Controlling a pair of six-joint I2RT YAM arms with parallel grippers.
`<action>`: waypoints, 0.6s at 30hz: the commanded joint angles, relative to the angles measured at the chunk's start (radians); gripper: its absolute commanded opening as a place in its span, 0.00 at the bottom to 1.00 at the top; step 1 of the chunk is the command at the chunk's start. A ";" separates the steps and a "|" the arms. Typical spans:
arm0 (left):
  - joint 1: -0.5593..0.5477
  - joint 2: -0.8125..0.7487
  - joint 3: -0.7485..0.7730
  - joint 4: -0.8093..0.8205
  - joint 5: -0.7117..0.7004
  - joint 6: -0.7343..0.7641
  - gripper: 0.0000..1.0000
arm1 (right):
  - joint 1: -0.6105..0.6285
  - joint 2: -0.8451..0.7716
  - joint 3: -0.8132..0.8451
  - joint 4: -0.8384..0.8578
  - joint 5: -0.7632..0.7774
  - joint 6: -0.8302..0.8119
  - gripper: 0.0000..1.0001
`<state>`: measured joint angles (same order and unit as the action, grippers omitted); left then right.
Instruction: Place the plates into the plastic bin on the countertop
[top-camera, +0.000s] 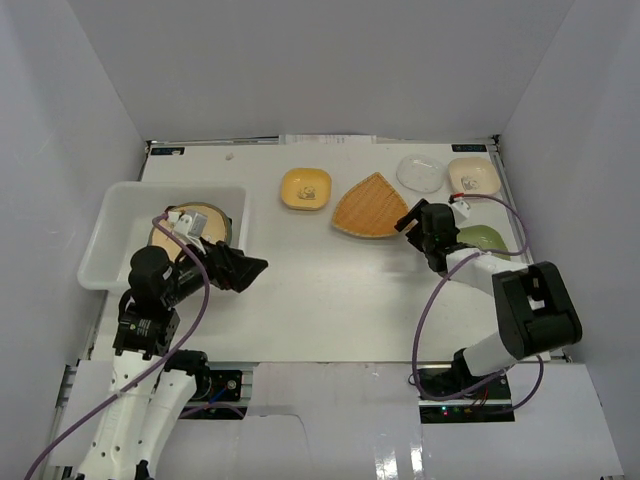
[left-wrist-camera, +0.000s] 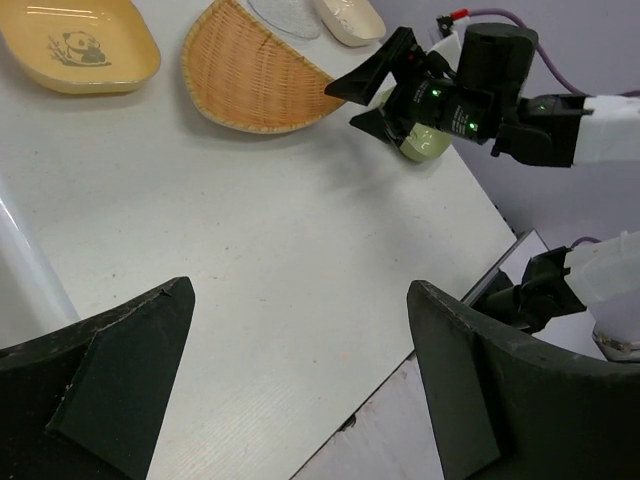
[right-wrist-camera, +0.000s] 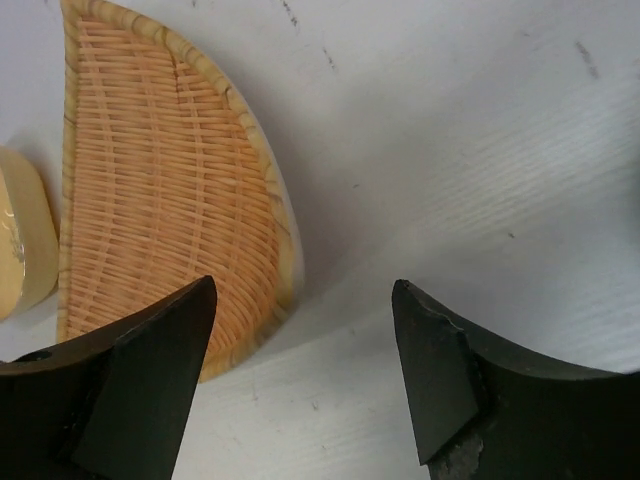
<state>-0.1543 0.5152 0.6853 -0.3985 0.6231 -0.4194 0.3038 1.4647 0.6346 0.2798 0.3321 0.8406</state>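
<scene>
The plastic bin (top-camera: 112, 218) stands at the left of the countertop (top-camera: 330, 290) and holds a stack of plates (top-camera: 196, 222) with an amber centre on top. My left gripper (top-camera: 250, 268) (left-wrist-camera: 300, 290) hovers open and empty just right of the bin. On the countertop lie a yellow plate (top-camera: 305, 188) (left-wrist-camera: 80, 45), an orange woven fan-shaped plate (top-camera: 370, 207) (left-wrist-camera: 250, 70) (right-wrist-camera: 160, 190), a clear plate (top-camera: 420, 172), a cream plate (top-camera: 473, 176) and a green plate (top-camera: 485, 238). My right gripper (top-camera: 408, 222) (right-wrist-camera: 304, 285) is open at the woven plate's right corner, gripping nothing.
White walls (top-camera: 60, 150) close in the countertop on three sides. The right arm's body (top-camera: 535, 305) rises near the front right edge, beside the green plate. Purple cables (top-camera: 430, 310) loop over the countertop by both arms.
</scene>
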 joint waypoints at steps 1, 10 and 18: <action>-0.010 -0.001 -0.039 0.024 0.006 0.037 0.98 | -0.014 0.088 0.103 0.071 -0.111 0.005 0.73; -0.013 0.012 0.045 0.056 0.058 -0.033 0.98 | -0.009 -0.093 -0.036 0.176 -0.007 0.051 0.08; -0.022 0.069 0.164 0.274 0.115 -0.196 0.98 | 0.180 -0.454 -0.101 0.155 -0.014 -0.037 0.08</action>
<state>-0.1680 0.5682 0.7795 -0.2508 0.6994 -0.5396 0.4038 1.0882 0.4736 0.3237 0.3351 0.8356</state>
